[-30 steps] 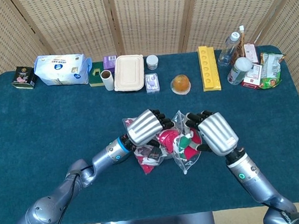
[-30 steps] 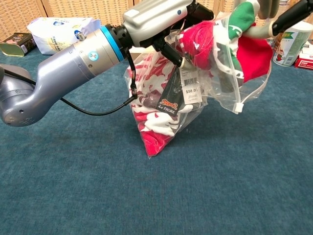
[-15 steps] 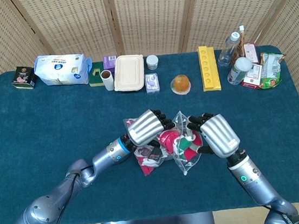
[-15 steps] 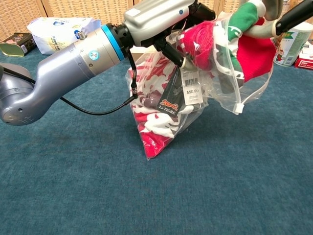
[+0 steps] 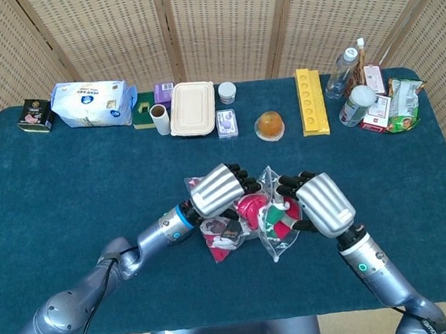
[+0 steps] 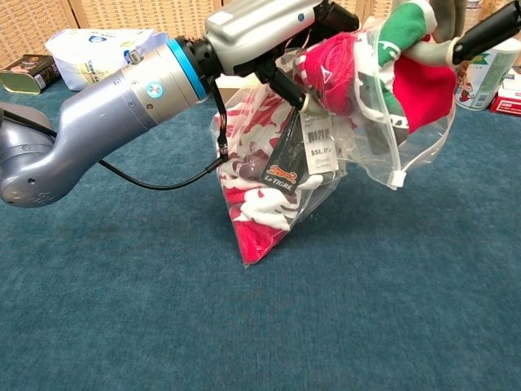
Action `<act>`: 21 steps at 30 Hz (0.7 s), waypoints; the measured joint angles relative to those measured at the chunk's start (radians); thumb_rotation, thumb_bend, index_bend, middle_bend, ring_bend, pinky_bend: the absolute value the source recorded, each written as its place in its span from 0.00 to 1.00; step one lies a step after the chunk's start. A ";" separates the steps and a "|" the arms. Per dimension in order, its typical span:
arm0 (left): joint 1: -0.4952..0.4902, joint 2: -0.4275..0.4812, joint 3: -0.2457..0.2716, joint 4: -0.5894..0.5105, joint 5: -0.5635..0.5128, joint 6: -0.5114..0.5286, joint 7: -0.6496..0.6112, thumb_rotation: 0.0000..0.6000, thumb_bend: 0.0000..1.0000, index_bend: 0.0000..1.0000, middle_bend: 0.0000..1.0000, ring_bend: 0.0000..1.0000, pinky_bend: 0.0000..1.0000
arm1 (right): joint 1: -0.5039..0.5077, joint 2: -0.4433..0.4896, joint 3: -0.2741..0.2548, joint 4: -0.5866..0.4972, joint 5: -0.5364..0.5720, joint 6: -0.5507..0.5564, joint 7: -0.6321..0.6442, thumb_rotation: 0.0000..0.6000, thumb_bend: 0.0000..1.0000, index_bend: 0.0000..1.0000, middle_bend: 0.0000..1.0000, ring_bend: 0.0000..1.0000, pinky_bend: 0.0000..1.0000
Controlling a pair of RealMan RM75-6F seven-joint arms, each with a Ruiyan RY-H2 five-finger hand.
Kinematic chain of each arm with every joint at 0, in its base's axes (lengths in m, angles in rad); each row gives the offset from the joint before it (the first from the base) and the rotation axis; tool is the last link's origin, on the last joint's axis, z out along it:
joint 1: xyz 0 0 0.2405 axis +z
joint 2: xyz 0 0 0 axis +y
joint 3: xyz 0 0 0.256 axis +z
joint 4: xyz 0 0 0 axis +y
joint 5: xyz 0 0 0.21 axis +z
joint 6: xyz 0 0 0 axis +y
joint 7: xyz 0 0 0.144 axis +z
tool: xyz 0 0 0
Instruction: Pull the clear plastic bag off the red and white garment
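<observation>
1. Head view: the clear plastic bag (image 5: 274,238) with the red and white garment (image 5: 249,213) sits between both hands at table centre. The left hand (image 5: 216,189) grips it at 10 o'clock, the right hand (image 5: 322,204) at 3 o'clock.
2. Chest view: the left hand (image 6: 260,24) holds the clear plastic bag (image 6: 370,122) lifted, its low corner touching the table (image 6: 122,309). The right hand (image 6: 464,24) pinches the garment (image 6: 260,179) at 2 o'clock.

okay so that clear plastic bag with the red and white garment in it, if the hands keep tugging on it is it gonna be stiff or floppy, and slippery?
Probably floppy: the clear plastic bag sags and wrinkles below the left hand. Likely slippery, since its film looks glossy. The red and white garment bunches at the bottom, so it may drag as the right hand pulls.
</observation>
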 measured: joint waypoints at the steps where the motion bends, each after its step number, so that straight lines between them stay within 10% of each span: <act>1: 0.000 0.001 -0.001 -0.001 0.000 0.000 0.001 1.00 0.42 0.81 0.70 0.69 0.67 | -0.001 0.002 -0.001 -0.001 -0.001 0.001 0.000 1.00 0.57 0.57 0.47 0.62 0.55; 10: 0.006 0.007 0.003 -0.010 0.000 -0.008 0.002 1.00 0.40 0.81 0.70 0.66 0.63 | -0.008 0.009 0.005 -0.007 -0.004 0.021 0.014 1.00 0.57 0.60 0.49 0.63 0.56; 21: 0.000 0.034 -0.009 -0.063 -0.009 -0.034 0.030 1.00 0.09 0.57 0.62 0.54 0.54 | -0.021 -0.007 0.006 0.009 0.012 0.039 0.027 1.00 0.57 0.61 0.50 0.64 0.57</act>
